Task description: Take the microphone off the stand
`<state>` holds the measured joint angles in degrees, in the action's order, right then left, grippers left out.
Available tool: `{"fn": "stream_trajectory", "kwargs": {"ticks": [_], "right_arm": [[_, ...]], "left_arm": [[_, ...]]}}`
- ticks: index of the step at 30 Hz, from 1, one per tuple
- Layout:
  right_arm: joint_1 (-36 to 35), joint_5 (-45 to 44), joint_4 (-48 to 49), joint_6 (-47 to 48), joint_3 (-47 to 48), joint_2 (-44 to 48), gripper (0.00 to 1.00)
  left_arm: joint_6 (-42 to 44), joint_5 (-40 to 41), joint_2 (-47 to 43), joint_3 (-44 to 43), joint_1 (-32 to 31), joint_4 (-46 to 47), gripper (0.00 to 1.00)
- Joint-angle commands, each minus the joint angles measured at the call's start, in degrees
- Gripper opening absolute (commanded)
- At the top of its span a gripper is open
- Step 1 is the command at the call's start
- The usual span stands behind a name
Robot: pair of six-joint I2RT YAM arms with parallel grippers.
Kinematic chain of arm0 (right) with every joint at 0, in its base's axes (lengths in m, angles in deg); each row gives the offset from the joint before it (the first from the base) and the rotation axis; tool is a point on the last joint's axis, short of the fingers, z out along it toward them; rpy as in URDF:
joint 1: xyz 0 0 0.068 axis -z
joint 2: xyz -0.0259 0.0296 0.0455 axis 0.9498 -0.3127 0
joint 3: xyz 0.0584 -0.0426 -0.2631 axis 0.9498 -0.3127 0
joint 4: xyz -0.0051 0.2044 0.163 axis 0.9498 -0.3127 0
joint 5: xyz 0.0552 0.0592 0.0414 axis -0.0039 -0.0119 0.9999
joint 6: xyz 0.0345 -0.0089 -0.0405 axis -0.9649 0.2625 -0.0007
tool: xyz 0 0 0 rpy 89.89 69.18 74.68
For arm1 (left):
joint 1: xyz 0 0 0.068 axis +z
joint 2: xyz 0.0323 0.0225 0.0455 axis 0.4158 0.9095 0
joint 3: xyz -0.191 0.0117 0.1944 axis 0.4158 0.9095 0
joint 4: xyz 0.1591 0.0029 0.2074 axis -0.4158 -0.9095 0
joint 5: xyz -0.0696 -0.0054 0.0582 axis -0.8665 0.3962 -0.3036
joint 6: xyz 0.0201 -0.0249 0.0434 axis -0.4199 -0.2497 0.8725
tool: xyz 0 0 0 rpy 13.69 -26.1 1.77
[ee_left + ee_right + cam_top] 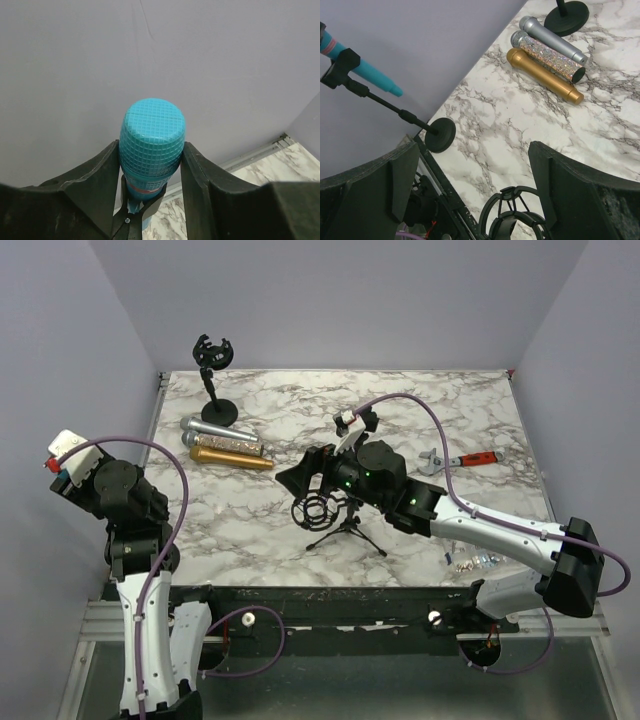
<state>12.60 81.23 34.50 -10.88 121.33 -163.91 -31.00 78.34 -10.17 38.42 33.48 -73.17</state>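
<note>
A teal microphone [151, 132] sits in the black clip [340, 67] of a stand with a round base [440, 135] at the table's left edge. In the right wrist view its teal handle [375, 77] slants down from the clip. My left gripper [151, 147] has a finger pressed against each side of the mesh head, and the microphone is still in the clip. In the top view this gripper [60, 468] is far left and the arm hides the stand. My right gripper [472, 150] is open and empty, hovering over a black shock-mount tripod [320, 508].
Silver, glitter and gold microphones [225, 445] lie together at the back left. An empty round-base stand [215, 410] is behind them. A red-handled wrench [462, 460] lies at the right, and small loose parts [468, 560] lie near the front edge.
</note>
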Motion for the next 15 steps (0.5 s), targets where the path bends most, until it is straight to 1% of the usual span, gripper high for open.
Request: {"fn": "stream_trajectory", "kwargs": {"ticks": [1,5,9,12,15], "right_arm": [[-0.1,-1.3,0.5,1.0,-0.9,0.5,1.00],[-0.1,-1.0,1.1,0.9,-1.3,0.2,1.00],[-0.1,-0.6,1.8,0.7,-2.0,0.3,1.00],[-0.1,-0.8,2.0,0.7,-2.4,0.6,1.00],[-0.1,-1.1,2.0,0.8,-2.9,1.4,1.00]], "left_arm": [[-6.1,-6.6,-1.2,-5.5,0.2,-9.6,0.32],[-9.7,-10.2,-2.4,-9.2,0.1,-15.2,0.26],[-14.6,-14.8,-2.4,-13.6,-0.6,-21.3,0.22],[-17.1,-17.6,-2.2,-16.1,-2.9,-24.3,0.19],[-17.6,-19.7,-1.6,-18.0,-7.0,-25.6,0.17]]}}
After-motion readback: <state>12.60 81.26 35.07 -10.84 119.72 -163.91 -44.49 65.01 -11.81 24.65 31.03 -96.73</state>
